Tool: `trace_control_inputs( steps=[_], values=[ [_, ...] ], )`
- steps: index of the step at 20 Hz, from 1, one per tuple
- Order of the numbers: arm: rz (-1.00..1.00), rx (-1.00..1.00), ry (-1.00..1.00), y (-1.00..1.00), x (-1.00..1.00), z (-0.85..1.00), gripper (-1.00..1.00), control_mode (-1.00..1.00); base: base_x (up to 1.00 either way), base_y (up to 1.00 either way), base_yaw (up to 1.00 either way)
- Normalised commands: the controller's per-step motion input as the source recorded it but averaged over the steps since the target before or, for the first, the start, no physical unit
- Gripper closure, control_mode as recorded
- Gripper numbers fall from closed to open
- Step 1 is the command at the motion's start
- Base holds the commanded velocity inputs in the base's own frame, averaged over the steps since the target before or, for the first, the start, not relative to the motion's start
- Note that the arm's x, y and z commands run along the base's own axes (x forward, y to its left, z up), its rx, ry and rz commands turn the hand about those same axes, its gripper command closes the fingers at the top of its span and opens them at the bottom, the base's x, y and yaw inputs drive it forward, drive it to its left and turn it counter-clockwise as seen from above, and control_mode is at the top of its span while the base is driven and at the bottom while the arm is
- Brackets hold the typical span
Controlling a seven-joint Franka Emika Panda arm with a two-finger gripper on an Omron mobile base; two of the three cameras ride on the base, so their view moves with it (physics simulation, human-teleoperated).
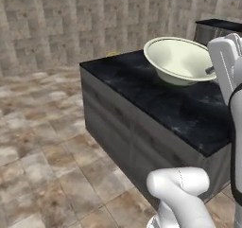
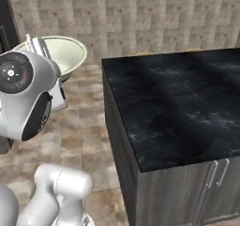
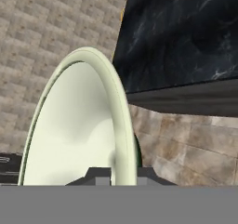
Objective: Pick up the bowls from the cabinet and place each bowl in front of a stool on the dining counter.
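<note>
The wide, glossy cream bowl (image 1: 179, 59) hangs in the air, tilted, its rim pinched between the two small dark tips of the robot's gripper (image 3: 122, 174) — one tip inside the wall, one outside, clamped tight on it. In the hand view the bowl (image 3: 79, 125) stands nearly edge-on, with a trace of green at its underside. From the left base view it seems to float over the far part of the large island with the black, white-veined marble top (image 1: 156, 92); from the right base view (a truer angle, I think) the bowl (image 2: 63, 54) sits off the island's left edge (image 2: 178, 103), above the brown stone-tiled floor (image 2: 89, 122). The white arm (image 2: 26, 96) carries it at about counter height or a little higher. A sliver of yellow-gold stool ring (image 1: 112, 53) peeks over the island's far edge.
</note>
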Motion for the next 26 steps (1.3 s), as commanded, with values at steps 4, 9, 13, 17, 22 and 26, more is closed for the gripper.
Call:
trace_control_inputs(
  steps=[4, 9, 13, 17, 22, 26],
  values=[
    [0.0, 0.0, 0.0, 0.0, 0.0, 0.0, 1.0, 1.0, 0.46, 0.92, -0.38],
    [0.0, 0.0, 0.0, 0.0, 0.0, 0.0, 1.0, 1.0, 0.6, 1.0, -0.33],
    [0.0, 0.0, 0.0, 0.0, 0.0, 0.0, 1.0, 1.0, 0.61, 1.0, -0.32],
    [0.0, 0.0, 0.0, 0.0, 0.0, 0.0, 1.0, 1.0, 0.63, 0.97, -0.28],
    [0.0, 0.0, 0.0, 0.0, 0.0, 0.0, 1.0, 1.0, 0.54, 0.73, 0.04],
    [0.0, 0.0, 0.0, 0.0, 0.0, 0.0, 1.0, 1.0, 0.6, 0.86, 0.07]
  ],
)
